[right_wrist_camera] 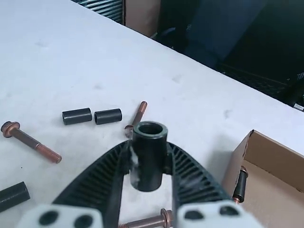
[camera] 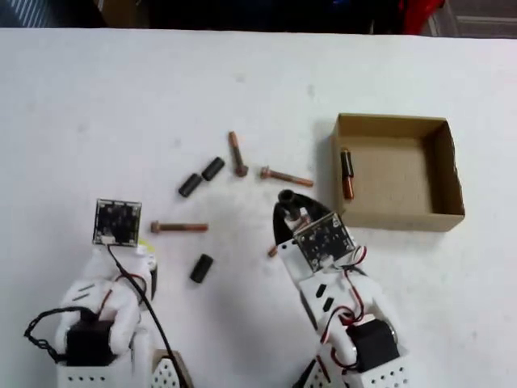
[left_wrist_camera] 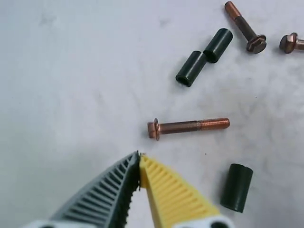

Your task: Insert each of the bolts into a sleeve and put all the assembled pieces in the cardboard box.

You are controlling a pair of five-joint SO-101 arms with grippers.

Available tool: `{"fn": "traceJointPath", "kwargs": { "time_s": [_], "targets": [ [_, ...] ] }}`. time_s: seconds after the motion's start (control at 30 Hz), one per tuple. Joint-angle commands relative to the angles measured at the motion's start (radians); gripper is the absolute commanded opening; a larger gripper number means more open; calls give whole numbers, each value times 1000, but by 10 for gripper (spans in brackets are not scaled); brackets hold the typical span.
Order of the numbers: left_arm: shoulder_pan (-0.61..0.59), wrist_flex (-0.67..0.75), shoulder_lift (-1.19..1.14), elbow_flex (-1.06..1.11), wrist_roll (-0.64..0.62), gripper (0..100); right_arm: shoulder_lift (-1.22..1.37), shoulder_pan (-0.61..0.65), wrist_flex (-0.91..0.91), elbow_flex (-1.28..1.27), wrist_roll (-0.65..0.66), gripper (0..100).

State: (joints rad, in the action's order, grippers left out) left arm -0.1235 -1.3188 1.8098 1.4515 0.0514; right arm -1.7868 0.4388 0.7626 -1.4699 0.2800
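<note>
One assembled piece [camera: 346, 173] lies in the cardboard box [camera: 396, 217], two o'clock from my right gripper [right_wrist_camera: 148, 148], which pinches a sleeve [right_wrist_camera: 148, 160]. My left gripper [left_wrist_camera: 139, 159] is pressed together, empty. Four bolts [camera: 179, 228] wait loose.

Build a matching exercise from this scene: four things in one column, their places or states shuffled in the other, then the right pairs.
Column one
1. left gripper
2. right gripper
3. assembled piece
4. sleeve pair

Column two
A. inside the cardboard box
B. shut on a sleeve
C. shut, holding nothing
D. lying end to end on the table

Pairs: 1-C, 2-B, 3-A, 4-D
</note>
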Motion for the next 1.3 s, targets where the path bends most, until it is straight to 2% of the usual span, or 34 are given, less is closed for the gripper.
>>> {"fn": "traceJointPath", "kwargs": {
  "time_s": [0.0,0.33,0.47,0.63,0.8,1.07,1.27],
  "targets": [
    [13,-5,-136,-121,8,20,-12,-5,-124,-46,-14,16],
    [15,44,-840,-482,-8,21,-12,-5,-375,-216,-14,16],
    [31,44,-1069,-605,-100,21,-12,-5,-378,-221,-14,16],
    [111,41,-1303,-744,-201,21,-12,-5,-344,-221,-14,16],
    [165,38,-1468,-876,-331,27,-12,-5,-343,-221,-14,16],
    [199,44,-1615,-931,-637,234,-12,-5,-343,-221,-14,16],
    [180,124,-1701,-924,-787,264,-12,-7,-343,-221,-12,16]
  ]
}}
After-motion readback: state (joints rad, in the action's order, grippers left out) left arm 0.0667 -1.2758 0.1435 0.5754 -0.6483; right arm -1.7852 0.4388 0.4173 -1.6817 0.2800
